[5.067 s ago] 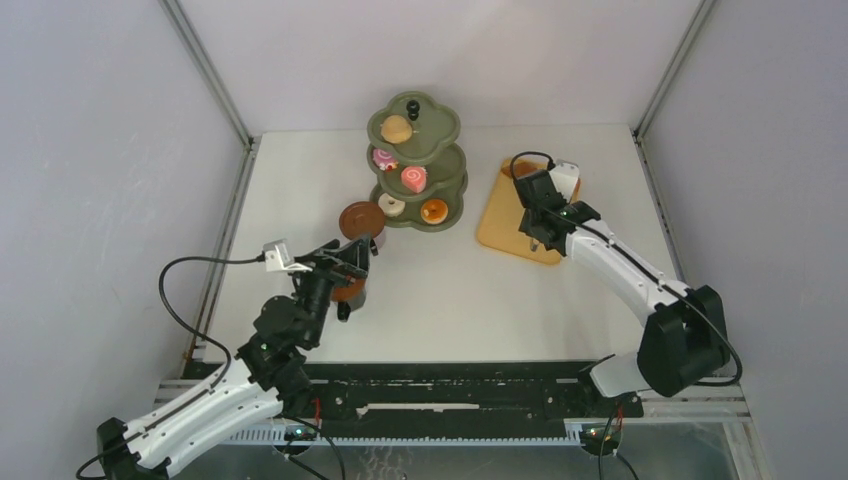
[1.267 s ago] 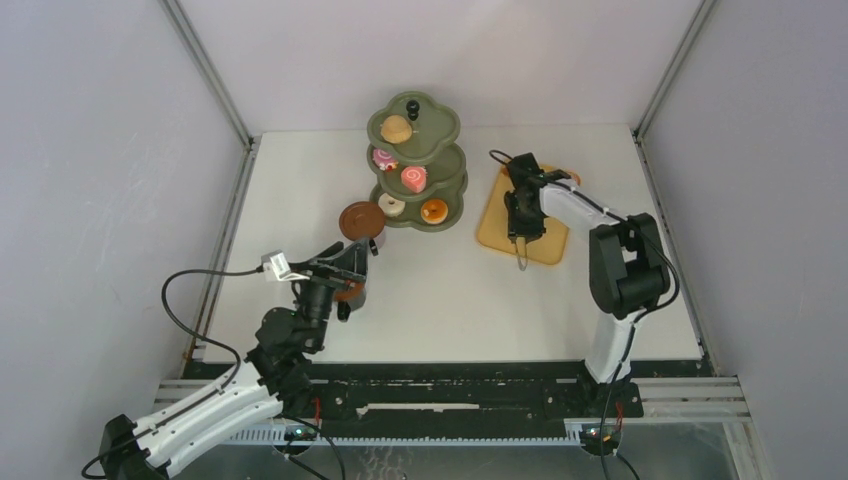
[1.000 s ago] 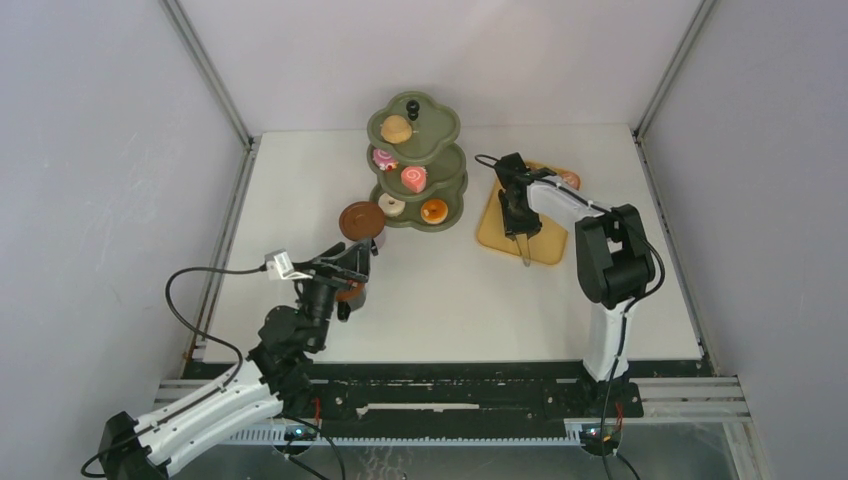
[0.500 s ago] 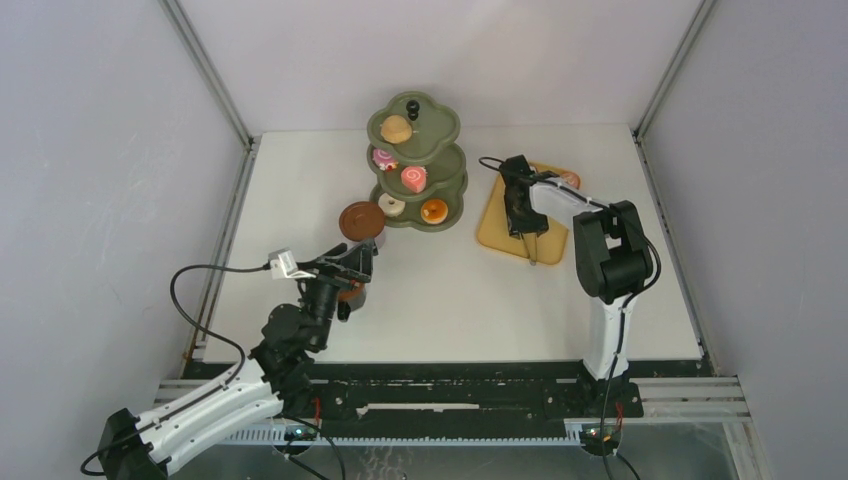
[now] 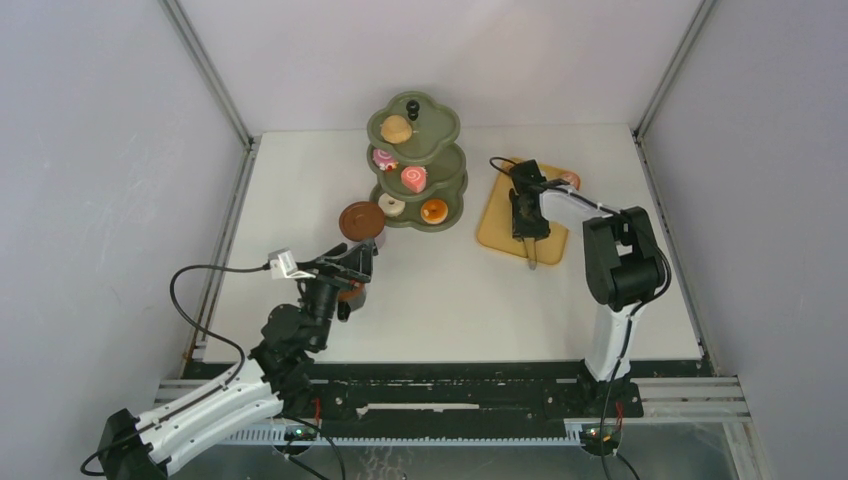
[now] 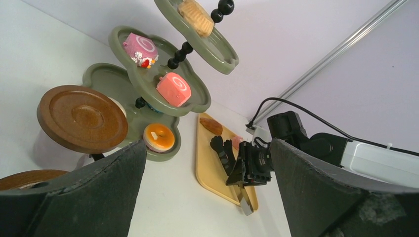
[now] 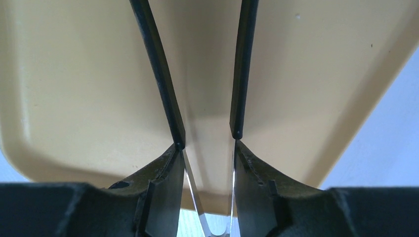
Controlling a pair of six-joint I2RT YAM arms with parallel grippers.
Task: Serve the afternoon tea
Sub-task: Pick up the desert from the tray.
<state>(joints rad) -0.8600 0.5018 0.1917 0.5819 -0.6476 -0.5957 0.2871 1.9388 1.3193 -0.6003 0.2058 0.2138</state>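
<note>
The olive-green stand (image 5: 448,128) at the back middle carries a brown bun (image 5: 397,128), pink swirl cakes (image 5: 413,178) and donuts (image 5: 434,210). My right gripper (image 5: 525,215) hovers over the yellow tray (image 5: 495,225), shut on the black tongs (image 5: 529,248). In the right wrist view my right gripper (image 7: 206,148) presses both tong arms (image 7: 158,74), which point out over the tray. A brown saucer (image 5: 361,220) stands left of the stand. My left gripper (image 5: 350,268) is open just above a brown cup (image 5: 348,292). From the left wrist, the stand (image 6: 148,79) and saucer (image 6: 81,118) lie ahead.
A pink cake (image 5: 570,180) and a brown bun (image 6: 211,126) lie at the tray's far end. Metal frame posts (image 5: 210,75) rise at the back corners. The right arm's cable (image 5: 500,162) loops beside the stand.
My right gripper has shifted a little right and nearer over the tray with the tongs, their tips swinging round. The left arm has stayed put.
</note>
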